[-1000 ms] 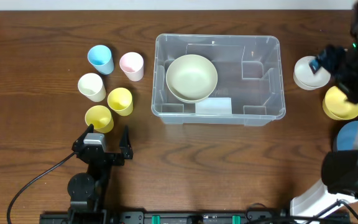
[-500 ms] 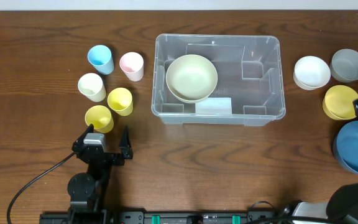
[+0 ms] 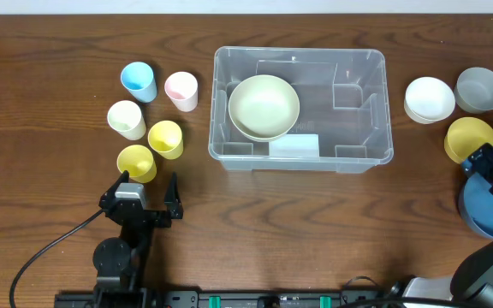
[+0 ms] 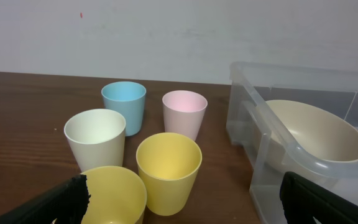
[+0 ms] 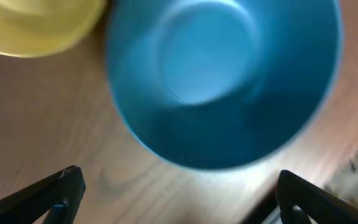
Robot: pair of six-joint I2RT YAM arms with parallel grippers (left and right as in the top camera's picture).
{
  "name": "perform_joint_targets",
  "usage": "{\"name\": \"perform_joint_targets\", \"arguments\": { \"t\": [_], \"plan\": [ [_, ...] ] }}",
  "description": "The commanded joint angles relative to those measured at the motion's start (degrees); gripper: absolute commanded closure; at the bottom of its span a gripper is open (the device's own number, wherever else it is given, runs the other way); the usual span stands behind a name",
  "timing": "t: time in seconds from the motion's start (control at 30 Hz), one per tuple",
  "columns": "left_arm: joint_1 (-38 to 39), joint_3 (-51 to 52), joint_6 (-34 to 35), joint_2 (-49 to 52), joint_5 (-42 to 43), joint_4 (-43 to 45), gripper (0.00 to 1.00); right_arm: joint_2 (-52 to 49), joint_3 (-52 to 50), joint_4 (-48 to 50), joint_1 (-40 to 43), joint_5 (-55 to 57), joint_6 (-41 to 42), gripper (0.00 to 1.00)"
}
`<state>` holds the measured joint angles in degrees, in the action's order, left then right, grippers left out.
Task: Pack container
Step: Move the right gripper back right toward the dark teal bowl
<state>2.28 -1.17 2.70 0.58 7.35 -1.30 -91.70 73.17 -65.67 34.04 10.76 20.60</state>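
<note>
Container (image 3: pixel 302 107) mid-table, cream bowl (image 3: pixel 264 105) inside. Left gripper (image 3: pixel 144 186) spread wide, empty, near cups (image 3: pixel 165 137). Right gripper (image 5: pixel 180 186) spread wide over blurred blue bowl (image 5: pixel 222 74); yellow bowl (image 5: pixel 36 25) cropped at corner.

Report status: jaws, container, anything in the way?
Left jaws open, empty, beside the near yellow cup. Right jaws open, empty, above the blue bowl. Container holds one cream bowl. Nothing over its opening.

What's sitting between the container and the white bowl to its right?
Nothing: in the overhead view only a bare strip of table separates the container from the white bowl.
</note>
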Motion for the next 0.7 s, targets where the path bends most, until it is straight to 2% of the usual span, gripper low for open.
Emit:
{"name": "perform_joint_targets", "arguments": {
  "t": [0.0,0.17,0.37,0.67],
  "plan": [
    [-0.28,0.94,-0.94,-0.35,1.03,-1.99,0.02,0.24,-1.88,2.23,0.13,-2.62,-8.22,0.01],
    [-0.28,0.94,-0.94,-0.35,1.03,-1.99,0.02,0.17,-7.48,9.07,0.13,-2.67,-11.5,0.01],
    [-0.28,0.94,-0.94,-0.35,1.03,-1.99,0.02,0.17,-13.2,15.23,0.07,-2.69,-11.63,0.01],
    [-0.28,0.94,-0.94,-0.35,1.03,-1.99,0.02,0.17,-17.68,19.67,0.07,-2.71,-6.84,0.03]
  ]
}}
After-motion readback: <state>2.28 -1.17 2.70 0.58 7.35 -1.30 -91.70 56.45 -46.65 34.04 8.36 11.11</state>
